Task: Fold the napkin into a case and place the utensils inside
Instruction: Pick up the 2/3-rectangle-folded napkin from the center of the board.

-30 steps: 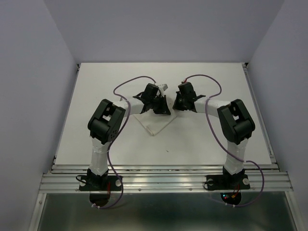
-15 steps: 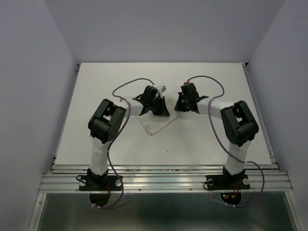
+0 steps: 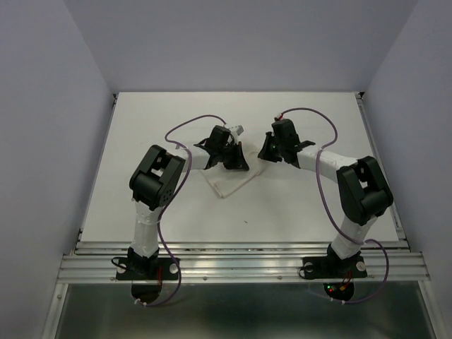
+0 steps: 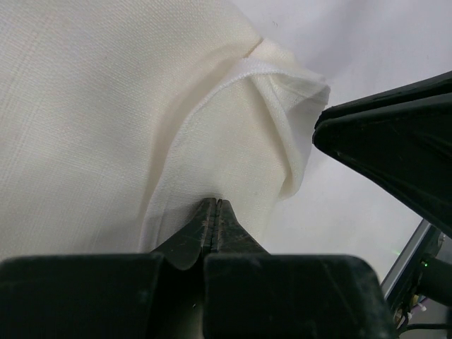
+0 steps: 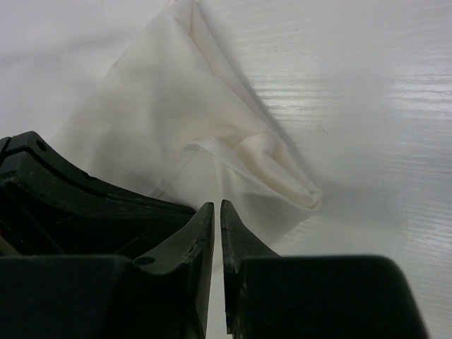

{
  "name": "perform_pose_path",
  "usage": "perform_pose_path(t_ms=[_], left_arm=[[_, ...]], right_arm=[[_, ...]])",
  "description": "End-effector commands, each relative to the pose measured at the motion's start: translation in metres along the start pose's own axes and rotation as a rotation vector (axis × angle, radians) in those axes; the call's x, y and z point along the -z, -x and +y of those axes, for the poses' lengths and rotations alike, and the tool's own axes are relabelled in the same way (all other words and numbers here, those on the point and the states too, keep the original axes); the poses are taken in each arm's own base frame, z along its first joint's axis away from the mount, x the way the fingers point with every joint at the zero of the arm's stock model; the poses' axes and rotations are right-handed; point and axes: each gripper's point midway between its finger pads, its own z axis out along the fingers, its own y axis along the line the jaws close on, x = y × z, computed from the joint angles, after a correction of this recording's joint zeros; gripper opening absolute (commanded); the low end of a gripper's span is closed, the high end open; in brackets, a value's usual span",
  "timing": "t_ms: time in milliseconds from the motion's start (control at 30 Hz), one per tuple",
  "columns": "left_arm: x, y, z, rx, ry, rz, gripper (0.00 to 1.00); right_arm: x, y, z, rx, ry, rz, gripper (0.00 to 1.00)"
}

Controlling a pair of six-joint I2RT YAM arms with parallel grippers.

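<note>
The white napkin (image 3: 226, 181) lies folded and rumpled on the table in the top view, a corner pointing toward the arms. It fills the left wrist view (image 4: 106, 106), with a bunched, raised corner at the upper right. My left gripper (image 3: 238, 158) is shut on a fold of the napkin (image 4: 214, 205). My right gripper (image 3: 264, 152) stands just right of the napkin, with its jaws shut to a thin slit (image 5: 217, 208) and nothing seen between them. The bunched napkin corner (image 5: 282, 176) lies just ahead of its tips. No utensils show in any view.
The white tabletop (image 3: 141, 141) stretches between grey walls, with a metal rail (image 3: 240, 254) along the near edge. The two grippers stand close together: the right one's finger (image 4: 395, 141) shows in the left wrist view, and the left gripper's body (image 5: 85, 205) in the right wrist view.
My right gripper and its arm have shifted a little to the right, away from the napkin. The left gripper stays shut on the napkin in nearly the same place.
</note>
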Motion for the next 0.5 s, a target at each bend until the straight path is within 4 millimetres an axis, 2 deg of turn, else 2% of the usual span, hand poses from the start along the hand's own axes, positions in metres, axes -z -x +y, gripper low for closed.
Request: perform_pose_path(t_ms=[0, 267, 467], left_arm=[[-0.003, -0.013, 0.013, 0.008, 0.025, 0.031, 0.0], [-0.002, -0.013, 0.013, 0.005, 0.026, 0.031, 0.0], [-0.001, -0.012, 0.008, 0.0, 0.009, 0.035, 0.0]], right_arm=[[-0.005, -0.001, -0.011, -0.003, -0.032, -0.008, 0.12], [-0.027, 0.004, -0.022, -0.017, -0.083, -0.016, 0.1], [-0.046, -0.009, -0.032, -0.024, -0.113, 0.024, 0.07]])
